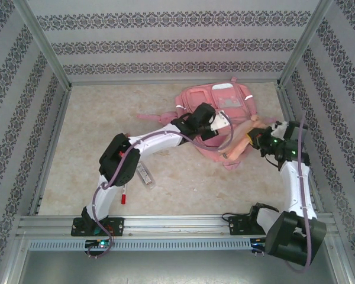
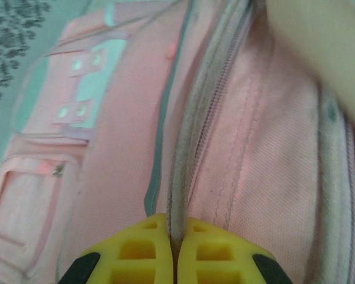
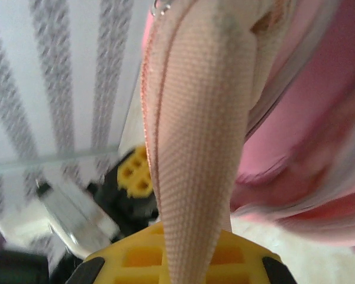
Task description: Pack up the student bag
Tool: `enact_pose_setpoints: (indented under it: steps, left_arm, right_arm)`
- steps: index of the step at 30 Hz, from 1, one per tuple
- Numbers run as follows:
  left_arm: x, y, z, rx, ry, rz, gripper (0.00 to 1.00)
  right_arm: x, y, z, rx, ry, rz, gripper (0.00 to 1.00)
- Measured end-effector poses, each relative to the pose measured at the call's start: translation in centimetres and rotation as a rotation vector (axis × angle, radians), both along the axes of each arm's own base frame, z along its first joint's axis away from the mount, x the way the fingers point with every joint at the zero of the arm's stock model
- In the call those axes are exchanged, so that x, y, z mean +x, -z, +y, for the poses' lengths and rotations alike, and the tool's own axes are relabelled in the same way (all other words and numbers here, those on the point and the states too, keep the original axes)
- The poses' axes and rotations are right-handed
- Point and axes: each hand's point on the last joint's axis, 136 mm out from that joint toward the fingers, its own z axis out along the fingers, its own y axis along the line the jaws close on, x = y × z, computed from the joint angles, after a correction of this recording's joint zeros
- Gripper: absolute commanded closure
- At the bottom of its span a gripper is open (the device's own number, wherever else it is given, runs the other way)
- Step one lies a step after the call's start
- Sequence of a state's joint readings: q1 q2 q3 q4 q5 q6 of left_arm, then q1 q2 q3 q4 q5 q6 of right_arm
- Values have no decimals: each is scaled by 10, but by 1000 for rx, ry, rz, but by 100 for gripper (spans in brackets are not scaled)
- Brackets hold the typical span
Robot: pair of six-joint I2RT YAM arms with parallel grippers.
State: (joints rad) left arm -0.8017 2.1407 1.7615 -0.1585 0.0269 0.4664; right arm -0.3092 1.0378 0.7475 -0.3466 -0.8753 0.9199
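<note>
The student bag (image 1: 225, 102) lies far on the table (image 1: 89, 136) — left gripper (image 1: 218, 125) at its front, pouch (image 1: 244, 141) against its right side

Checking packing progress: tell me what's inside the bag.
The right pincer holds a peach pouch at the bag mouth, which the left pincer pinches. The interior is covered by pink fabric.

We see the student bag (image 1: 225, 103) soft pink with silver strips, the pouch (image 3: 195, 148) paler peach, the desk (image 1: 106, 118) mottled beige. The walls (image 1: 165, 47) carry grey floral bands on white.
</note>
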Motion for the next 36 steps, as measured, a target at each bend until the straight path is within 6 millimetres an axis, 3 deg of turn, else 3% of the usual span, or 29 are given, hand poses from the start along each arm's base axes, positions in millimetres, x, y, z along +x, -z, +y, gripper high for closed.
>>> enact_pose_setpoints:
  steps: [5, 9, 18, 22, 29, 36]
  left_arm:
    - [18, -33, 42, -116, -153, 97, 100]
    - [19, -49, 62, -188, -228, 195, 100]
    - [-3, -64, 55, -288, -254, 405, 100]
    - [-12, -65, 48, -328, -230, 472, 100]
    - [-26, -70, 36, -413, -205, 599, 100]
    - [-33, -82, 34, -461, -193, 624, 100]
  right_arm:
    - [-10, -22, 46, 73, -216, -61, 100]
    - [-16, -21, 56, 110, -273, -59, 100]
    - [-7, 49, 57, 210, -278, 177, 100]
    - [13, 67, 59, 247, -265, 205, 100]
    - [62, 66, 55, 289, -187, 118, 100]
    - [112, 87, 59, 264, -67, 50, 100]
